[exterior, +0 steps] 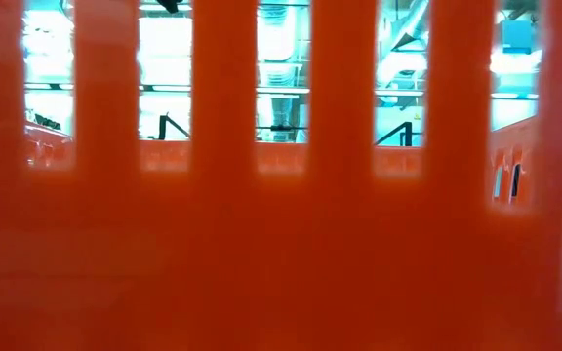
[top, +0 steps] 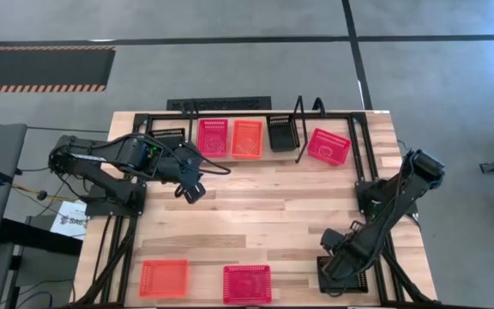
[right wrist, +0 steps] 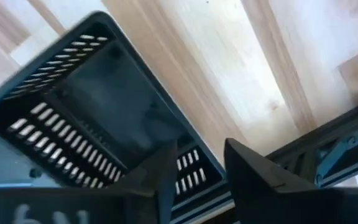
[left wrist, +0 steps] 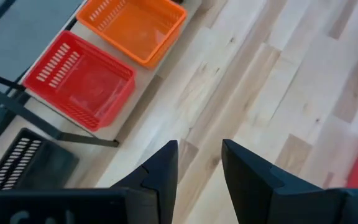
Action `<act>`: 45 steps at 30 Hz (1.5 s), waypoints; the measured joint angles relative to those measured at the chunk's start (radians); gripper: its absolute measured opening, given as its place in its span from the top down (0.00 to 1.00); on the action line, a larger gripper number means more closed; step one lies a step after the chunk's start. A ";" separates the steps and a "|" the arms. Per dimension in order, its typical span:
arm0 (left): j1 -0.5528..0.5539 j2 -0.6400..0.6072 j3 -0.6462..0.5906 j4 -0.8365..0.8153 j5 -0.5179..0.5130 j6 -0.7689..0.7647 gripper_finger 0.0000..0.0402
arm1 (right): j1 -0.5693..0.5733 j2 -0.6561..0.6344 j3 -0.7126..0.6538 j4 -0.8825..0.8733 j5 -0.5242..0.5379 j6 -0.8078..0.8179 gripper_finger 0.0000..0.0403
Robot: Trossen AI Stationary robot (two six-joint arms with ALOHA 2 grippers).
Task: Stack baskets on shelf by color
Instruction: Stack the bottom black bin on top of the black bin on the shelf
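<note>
Even, soft light gives faint shadows on the tabletop (top: 256, 215), while an orange basket wall (exterior: 281, 253) blurs against glaring backlit windows.

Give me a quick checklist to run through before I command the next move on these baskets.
1. Left gripper empty: ok. Its jaws are open over bare tabletop.
2. Right gripper placed for a pick: ok. Its jaws are open at the wall of the near black basket.
3. Colours on the shelf kept apart: ok. The red basket, orange basket and far black basket sit side by side.
4. Pink basket squared up: not ok, it lies skewed.
5. Low view usable: not ok, an orange wall blocks it.
6. Near-edge orange basket and near-edge red basket shelved: not ok.
</note>
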 joint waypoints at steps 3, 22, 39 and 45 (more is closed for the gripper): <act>0.000 0.000 0.000 -0.002 0.000 -0.011 0.72 | 0.011 0.000 -0.013 0.026 0.008 -0.044 0.54; 0.000 0.000 0.000 -0.006 0.000 -0.056 0.72 | 0.042 0.000 -0.146 0.281 0.055 -0.131 0.50; 0.000 0.000 0.000 -0.007 0.000 -0.048 0.72 | -0.029 0.000 -0.228 0.411 0.049 -0.187 0.58; 0.000 0.000 0.000 -0.007 0.000 -0.045 0.72 | -0.082 0.000 -0.228 0.421 0.045 -0.241 0.80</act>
